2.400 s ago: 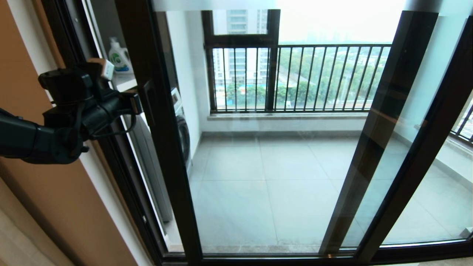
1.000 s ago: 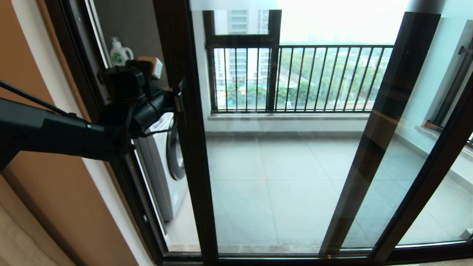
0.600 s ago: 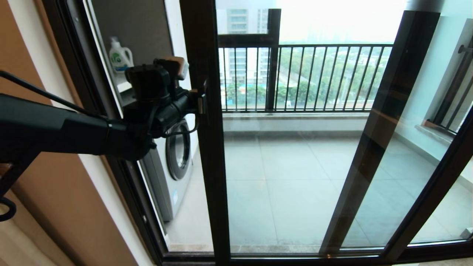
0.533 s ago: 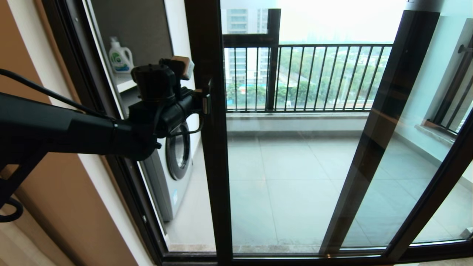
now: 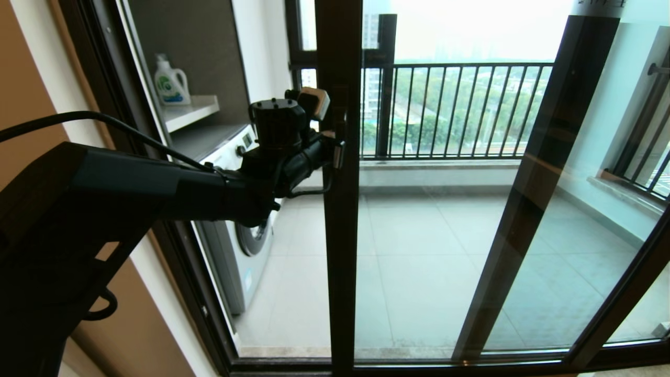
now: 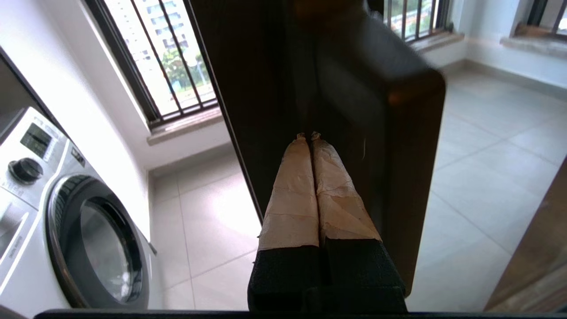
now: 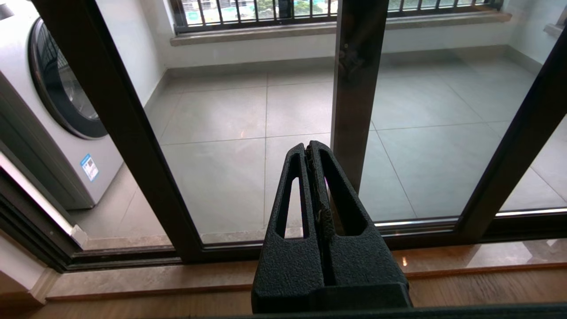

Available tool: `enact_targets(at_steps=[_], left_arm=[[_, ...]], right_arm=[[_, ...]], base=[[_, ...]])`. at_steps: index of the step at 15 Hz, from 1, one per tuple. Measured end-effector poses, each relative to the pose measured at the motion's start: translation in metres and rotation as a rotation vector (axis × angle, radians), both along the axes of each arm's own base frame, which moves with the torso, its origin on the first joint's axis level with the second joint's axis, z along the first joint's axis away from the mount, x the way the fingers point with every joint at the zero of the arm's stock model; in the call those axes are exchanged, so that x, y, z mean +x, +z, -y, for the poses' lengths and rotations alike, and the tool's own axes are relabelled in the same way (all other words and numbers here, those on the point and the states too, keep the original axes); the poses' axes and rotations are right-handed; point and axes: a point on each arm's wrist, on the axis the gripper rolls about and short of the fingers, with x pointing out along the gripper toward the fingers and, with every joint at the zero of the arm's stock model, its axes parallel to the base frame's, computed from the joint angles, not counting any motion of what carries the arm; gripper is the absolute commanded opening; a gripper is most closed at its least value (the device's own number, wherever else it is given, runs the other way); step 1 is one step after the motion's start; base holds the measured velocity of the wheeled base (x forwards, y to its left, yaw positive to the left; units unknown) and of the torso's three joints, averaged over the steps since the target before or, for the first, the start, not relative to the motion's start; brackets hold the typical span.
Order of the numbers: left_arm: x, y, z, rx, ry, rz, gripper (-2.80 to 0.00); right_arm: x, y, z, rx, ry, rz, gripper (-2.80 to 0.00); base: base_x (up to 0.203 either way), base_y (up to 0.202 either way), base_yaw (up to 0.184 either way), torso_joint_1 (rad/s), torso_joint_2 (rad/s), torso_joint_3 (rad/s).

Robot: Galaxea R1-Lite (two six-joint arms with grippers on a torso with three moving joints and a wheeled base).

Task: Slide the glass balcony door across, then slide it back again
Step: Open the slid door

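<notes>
The glass balcony door (image 5: pixel 339 246) stands part-way across, its dark handle-side upright near the middle of the head view. My left gripper (image 5: pixel 336 152) is shut with nothing between its taped fingers (image 6: pixel 292 186). Its tips touch the door's upright (image 6: pixel 266 88), right beside the dark lever handle (image 6: pixel 381 97). The doorway stands open to the left of the upright. My right gripper (image 7: pixel 308 146) is shut and empty, held low in front of the door's bottom track; it does not show in the head view.
The handle-less glass panel's upright (image 5: pixel 544 173) leans across the right. In the open gap stand a white washing machine (image 5: pixel 246 246), a shelf (image 5: pixel 191 110) and a detergent bottle (image 5: pixel 170 81). The black-barred railing window (image 5: pixel 455 110) closes the balcony's far side. An orange-brown wall (image 5: pixel 31 78) is at left.
The door has slid steadily to the right with my shut left gripper against its upright. The gap has widened, showing more of the washing machine and shelf.
</notes>
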Motion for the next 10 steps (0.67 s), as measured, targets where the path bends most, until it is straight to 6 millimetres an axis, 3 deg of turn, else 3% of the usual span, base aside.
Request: enact_targets(at_steps=[5, 10], left_arm=[[-0.004, 0.002, 0.0, -0.003, 0.018, -0.007, -2.8], [-0.042, 0.02, -0.029, -0.051, 0.024, -0.051, -2.8]], right_arm=[[0.0, 0.0, 0.0, 0.0, 0.0, 0.0, -2.8], [0.0, 0.0, 0.0, -0.001, 0.0, 0.0, -2.8]], base=[[0.0, 0.0, 0.0, 0.0, 0.0, 0.0], [0.0, 0.0, 0.0, 0.0, 0.0, 0.0]])
